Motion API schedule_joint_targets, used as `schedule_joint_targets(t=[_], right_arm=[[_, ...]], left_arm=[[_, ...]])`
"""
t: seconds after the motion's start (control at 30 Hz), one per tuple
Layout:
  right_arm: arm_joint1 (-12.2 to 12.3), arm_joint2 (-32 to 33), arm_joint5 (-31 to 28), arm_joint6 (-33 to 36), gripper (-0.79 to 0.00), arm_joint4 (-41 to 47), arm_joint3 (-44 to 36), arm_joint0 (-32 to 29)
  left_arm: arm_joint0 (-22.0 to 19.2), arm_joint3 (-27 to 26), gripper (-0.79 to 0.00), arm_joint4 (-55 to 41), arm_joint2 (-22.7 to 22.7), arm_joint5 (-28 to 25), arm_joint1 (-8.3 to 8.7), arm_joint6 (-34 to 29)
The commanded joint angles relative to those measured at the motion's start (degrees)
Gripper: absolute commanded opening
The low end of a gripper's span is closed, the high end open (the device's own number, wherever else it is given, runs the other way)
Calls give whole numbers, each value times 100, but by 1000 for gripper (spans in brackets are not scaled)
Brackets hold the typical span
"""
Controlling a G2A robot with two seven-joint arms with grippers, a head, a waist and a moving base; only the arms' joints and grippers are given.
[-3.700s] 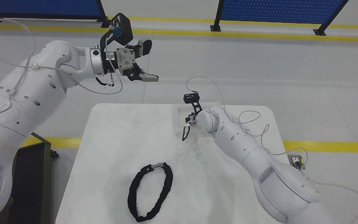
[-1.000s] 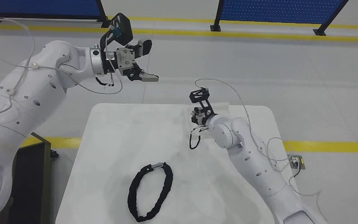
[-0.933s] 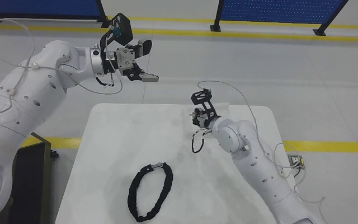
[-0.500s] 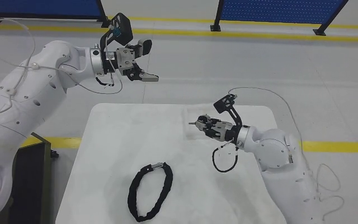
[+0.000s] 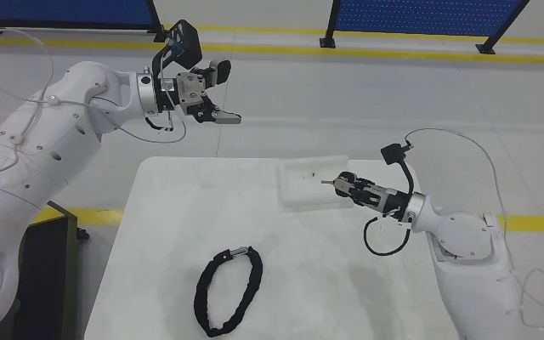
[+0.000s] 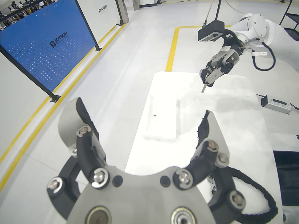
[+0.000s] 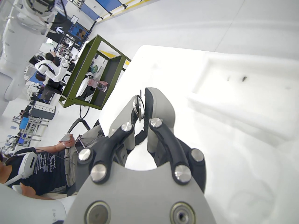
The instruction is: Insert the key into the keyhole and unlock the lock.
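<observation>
A black fabric-covered chain lock lies in a loop on the white table, near its front left; its metal lock end is at the loop's far side. My right gripper hangs above the table's right half, shut on a small metal key whose blade sticks out past the fingertips. In the left wrist view the same key points down at the table. My left gripper is held high beyond the table's far left edge, open and empty, its fingers spread wide.
A shallow white tray sits at the table's far middle, close under the key, with a small dark speck in it. A green metal rack stands off the table's left side. A grey power brick lies on the floor at the right.
My right arm has swung from the tray's left side to the right and lifted, carrying the key. The left arm and the chain lock have stayed still.
</observation>
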Motion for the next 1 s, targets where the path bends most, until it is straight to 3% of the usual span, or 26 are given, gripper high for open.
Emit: schedule_joint_targets(t=[0.0,0.47,0.7,0.97], right_arm=[[-1,-2,-12,2,-785,21,-2,-1],[-1,-2,-12,2,-785,21,-2,-1],[-1,-2,-12,2,-785,21,-2,-1],[-1,-2,-12,2,-785,21,-2,-1]], left_arm=[[0,0,0,0,0,0,0,0],[27,-6,0,-6,-2,30,1,-7],[578,47,0,151,-82,205,52,-379],[1412,253,0,456,-119,0,82,-229]])
